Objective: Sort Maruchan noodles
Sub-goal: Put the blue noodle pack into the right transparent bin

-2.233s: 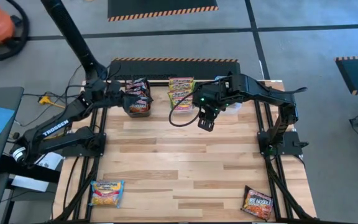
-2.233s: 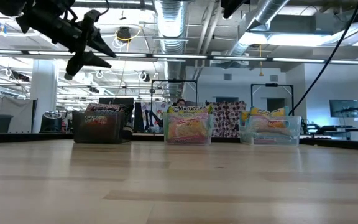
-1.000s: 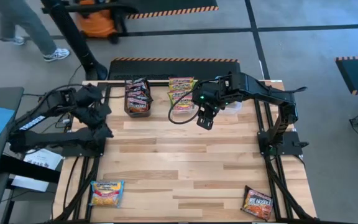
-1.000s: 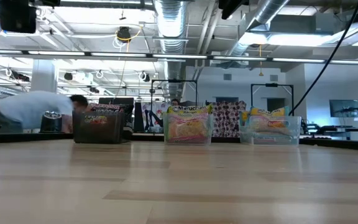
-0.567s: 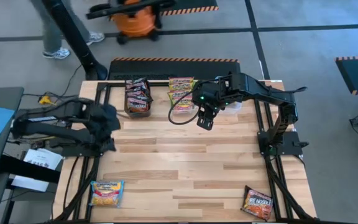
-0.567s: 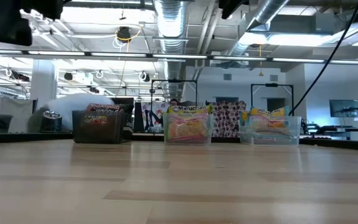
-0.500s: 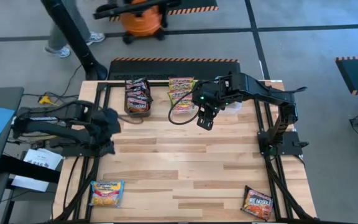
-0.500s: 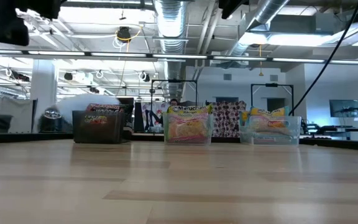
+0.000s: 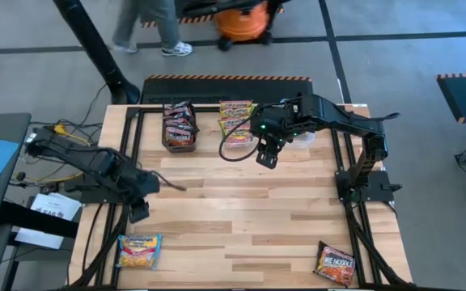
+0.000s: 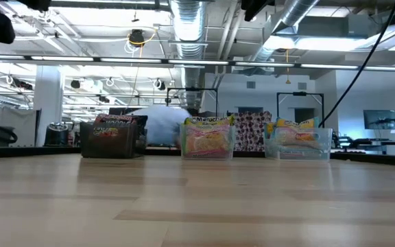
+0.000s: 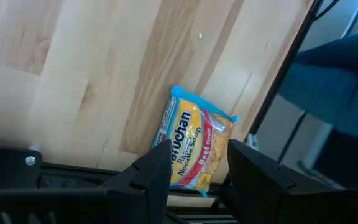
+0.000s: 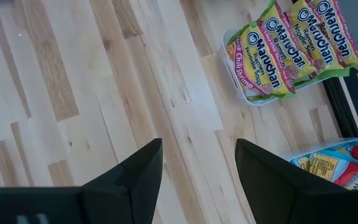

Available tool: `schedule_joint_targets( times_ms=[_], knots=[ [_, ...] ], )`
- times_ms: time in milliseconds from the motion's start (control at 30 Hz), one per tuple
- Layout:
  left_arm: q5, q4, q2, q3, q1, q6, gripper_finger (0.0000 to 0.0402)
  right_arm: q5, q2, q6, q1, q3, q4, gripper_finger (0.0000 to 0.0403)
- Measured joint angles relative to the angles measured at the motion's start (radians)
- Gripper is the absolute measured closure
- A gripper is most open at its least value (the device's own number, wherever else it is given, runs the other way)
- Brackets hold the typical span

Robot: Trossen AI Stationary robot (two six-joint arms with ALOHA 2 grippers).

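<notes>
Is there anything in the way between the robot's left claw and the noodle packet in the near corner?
Nothing visible. The left gripper is open and looks straight at the blue-edged noodle packet near the table's edge; only bare wood shows between them.

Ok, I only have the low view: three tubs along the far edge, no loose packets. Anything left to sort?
Observer: Yes, a blue-edged packet lies at the table's near left corner.
Operator: Any others?
Observer: A dark packet lies at the near right corner.
Operator: Which arm is closer to one?
Observer: The left gripper, open, points at the blue-edged packet; the right gripper hangs open by the middle tub.
</notes>
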Motion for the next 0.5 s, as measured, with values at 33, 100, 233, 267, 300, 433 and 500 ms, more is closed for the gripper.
schedule_joint_targets(
  times_ms=[33,100,233,267,300,433,500],
  knots=[
    [-0.016,0.009,0.013,0.0,-0.029,-0.009,0.0258,0.0,0.0,0.0,0.0,0.0,0.0,0.0176],
    [-0.044,0.032,0.039,0.0,-0.08,-0.035,0.0258,0.0,0.0,0.0,0.0,0.0,0.0,0.0176],
    [-0.078,0.054,0.096,0.0,-0.173,-0.08,0.0258,0.0,0.0,0.0,0.0,0.0,0.0,0.0176],
    [-0.08,0.06,0.11,0.0,-0.192,-0.086,0.0258,0.0,0.0,0.0,0.0,0.0,0.0,0.0176],
    [-0.081,0.069,0.126,0.0,-0.212,-0.093,0.0258,0.0,0.0,0.0,0.0,0.0,0.0,0.0176],
    [-0.081,0.103,0.193,0.0,-0.283,-0.14,0.0258,0.0,0.0,0.0,0.0,0.0,0.0,0.0176],
    [-0.079,0.111,0.23,0.0,-0.312,-0.157,0.0258,0.0,0.0,0.0,0.0,0.0,0.0,0.0176]
  ],
)
